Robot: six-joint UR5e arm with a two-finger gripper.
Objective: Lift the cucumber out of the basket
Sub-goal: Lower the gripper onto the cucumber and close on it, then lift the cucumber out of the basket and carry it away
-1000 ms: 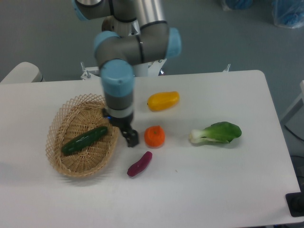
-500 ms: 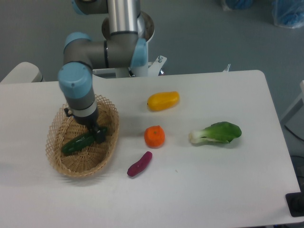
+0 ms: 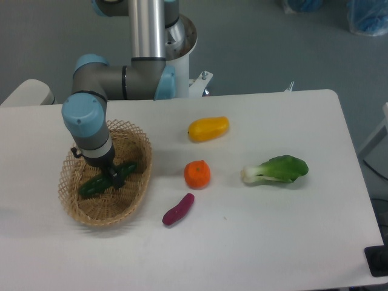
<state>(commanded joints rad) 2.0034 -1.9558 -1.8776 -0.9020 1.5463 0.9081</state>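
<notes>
Arm reaches down from the far side into the basket (image 3: 130, 209) at the left of the white counter (image 3: 273, 242). Gripper (image 3: 115, 177) sits low inside the basket, right at the middle of the cucumber (image 3: 92, 185). Dark fingers overlap the cucumber's midsection; whether they are closed on it or just straddling it cannot be told from this view.

Cucumber lies inside the basket, slanted, its lower end toward the near left and its upper end toward the far right, resting on the woven floor. Its right end shows just past the gripper.

Outside the basket, on the counter: yellow fruit (image 3: 208, 128) to the far right of the basket; orange fruit (image 3: 197, 174) nearer, right of the basket rim; purple sweet potato (image 3: 177, 209) near and just right of the basket, apart from it; bok choy (image 3: 276, 170) well right of the orange fruit, white stem pointing left
</notes>
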